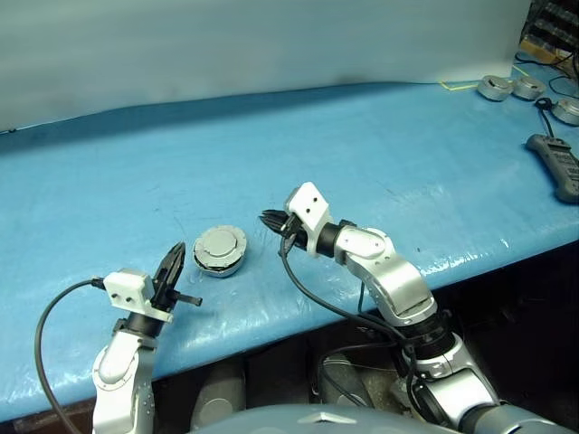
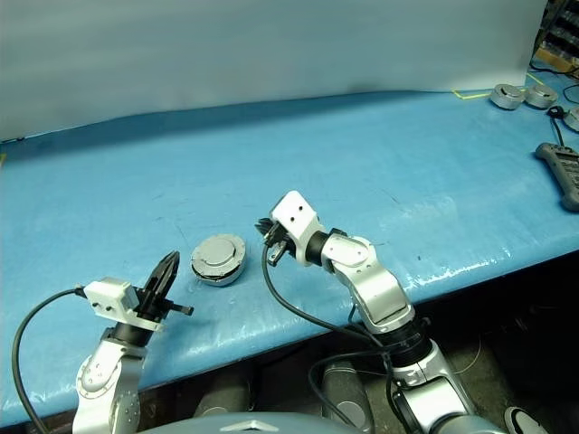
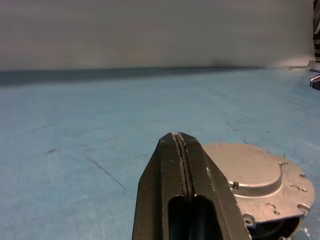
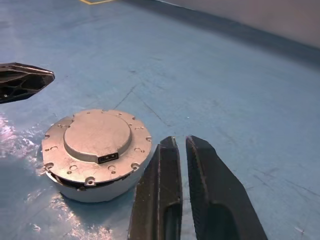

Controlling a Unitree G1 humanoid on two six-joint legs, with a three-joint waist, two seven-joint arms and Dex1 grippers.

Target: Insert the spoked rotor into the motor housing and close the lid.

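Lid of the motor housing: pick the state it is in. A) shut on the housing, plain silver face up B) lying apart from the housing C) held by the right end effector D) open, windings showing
A: the lid sits on the motor housing, plain face up, with neither end effector on it.

Silver motor housing (image 4: 95,172), lid (image 4: 97,137) closed, on table
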